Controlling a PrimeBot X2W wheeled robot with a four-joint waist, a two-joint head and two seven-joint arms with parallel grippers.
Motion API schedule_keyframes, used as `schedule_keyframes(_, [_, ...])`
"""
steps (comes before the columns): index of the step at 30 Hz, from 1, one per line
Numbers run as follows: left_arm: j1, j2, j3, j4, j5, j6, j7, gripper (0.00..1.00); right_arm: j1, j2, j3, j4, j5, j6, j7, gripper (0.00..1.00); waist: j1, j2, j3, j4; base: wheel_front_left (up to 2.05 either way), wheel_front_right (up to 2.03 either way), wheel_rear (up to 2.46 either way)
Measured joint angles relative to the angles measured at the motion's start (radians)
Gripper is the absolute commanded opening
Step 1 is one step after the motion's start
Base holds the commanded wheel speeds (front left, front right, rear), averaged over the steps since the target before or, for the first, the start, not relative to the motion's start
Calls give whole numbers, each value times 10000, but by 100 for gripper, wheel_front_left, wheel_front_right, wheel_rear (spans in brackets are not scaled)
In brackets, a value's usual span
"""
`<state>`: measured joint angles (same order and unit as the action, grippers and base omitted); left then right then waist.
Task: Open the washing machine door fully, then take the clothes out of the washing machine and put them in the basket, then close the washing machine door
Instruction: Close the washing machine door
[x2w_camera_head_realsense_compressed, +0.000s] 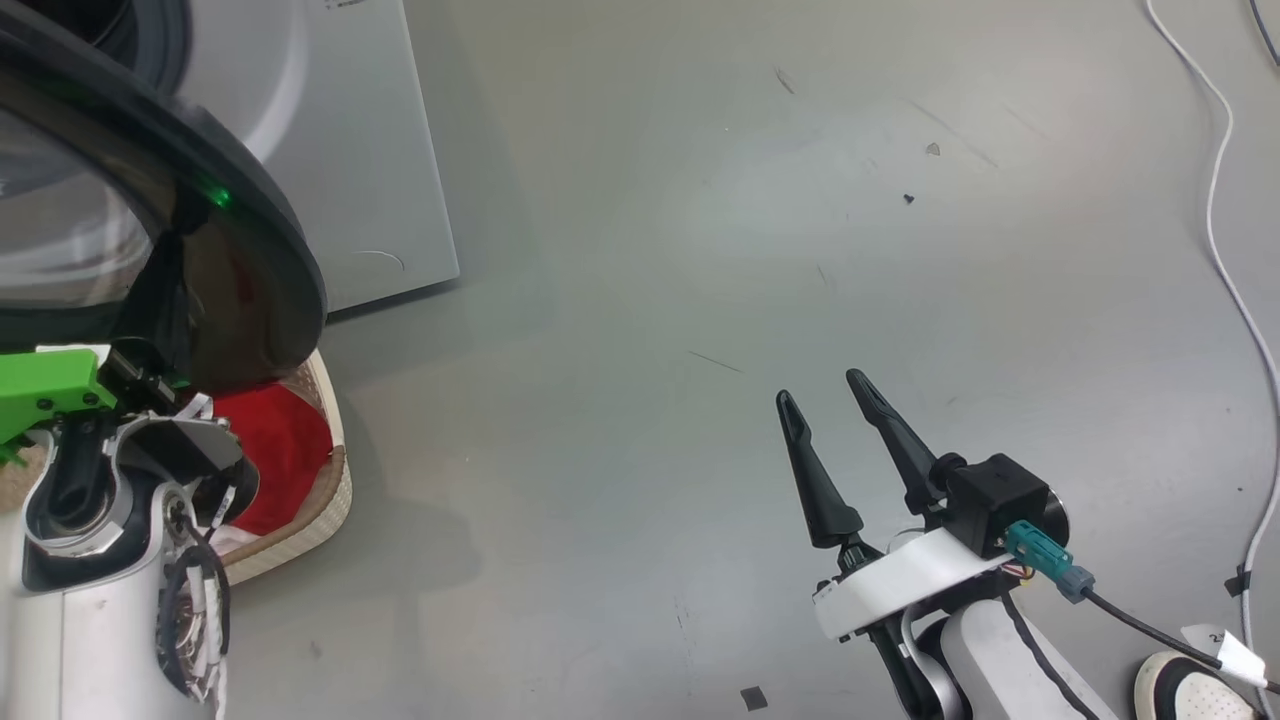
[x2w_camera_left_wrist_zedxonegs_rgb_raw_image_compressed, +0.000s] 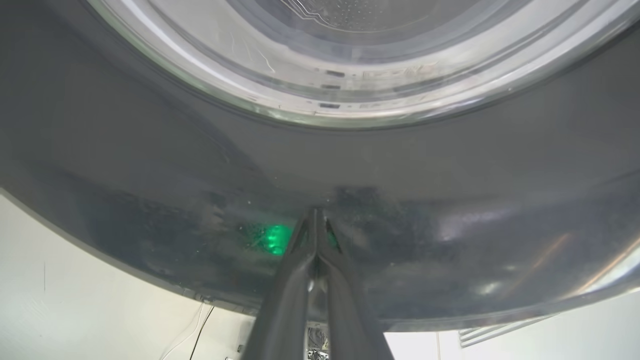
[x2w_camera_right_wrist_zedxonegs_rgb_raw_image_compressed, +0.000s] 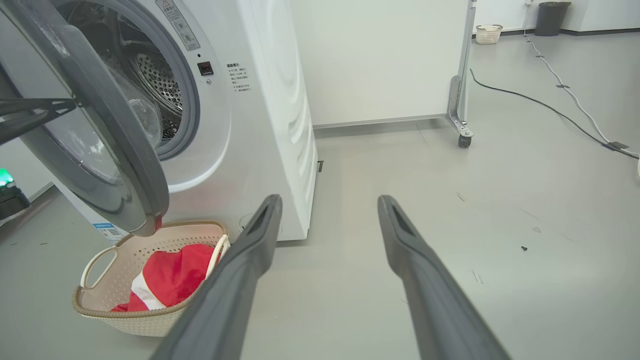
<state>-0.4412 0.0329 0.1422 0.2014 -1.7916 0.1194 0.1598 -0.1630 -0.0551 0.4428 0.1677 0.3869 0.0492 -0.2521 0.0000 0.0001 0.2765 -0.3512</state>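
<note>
Touching the washing machine door (x2w_camera_left_wrist_zedxonegs_rgb_raw_image_compressed: 125, 200) with fingers pressed together, the left gripper (x2w_camera_left_wrist_zedxonegs_rgb_raw_image_compressed: 315, 220) seems ready to push; the right gripper (x2w_camera_right_wrist_zedxonegs_rgb_raw_image_compressed: 327, 202) hangs spread, empty. Clothes (x2w_camera_right_wrist_zedxonegs_rgb_raw_image_compressed: 170, 272) lie in the basket (x2w_camera_right_wrist_zedxonegs_rgb_raw_image_compressed: 135, 322) under the half-open door, so only closing remains.

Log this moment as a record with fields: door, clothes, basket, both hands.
door: washing machine door partly open, its lower edge above the basket
clothes: clothes red, lying in the basket
basket: on the floor, in front of the washing machine
left hand: left hand shut, tips at the door's black rim
right hand: right hand open, empty, over bare floor
</note>
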Motion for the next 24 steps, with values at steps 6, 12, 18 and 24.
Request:
schedule_keyframes(6, [-231, -4, -194, 257, 65, -36, -163, 0, 0, 13, -75, -54, 0, -25, 0, 100, 0, 0, 70, -55, 0, 0, 0])
schedule_keyframes(12, [-259, -23, -725, 581, 232, -389, -107, 0, 0, 21, -433, -127, -6, -169, 0, 100, 0, 0, -17, 164, 0, 0, 0])
schedule_keyframes(18, [-33, 4, -1685, 621, 1154, -1030, 207, 0, -1, 31, -834, -153, -113, -169, 0, 100, 0, 0, -249, 505, 0, 0, 0])
schedule_keyframes(24, [905, 738, -3078, 669, 3043, -1737, 428, 0, 4, 13, -1078, -119, -234, -155, 0, 100, 0, 0, -600, 968, 0, 0, 0])
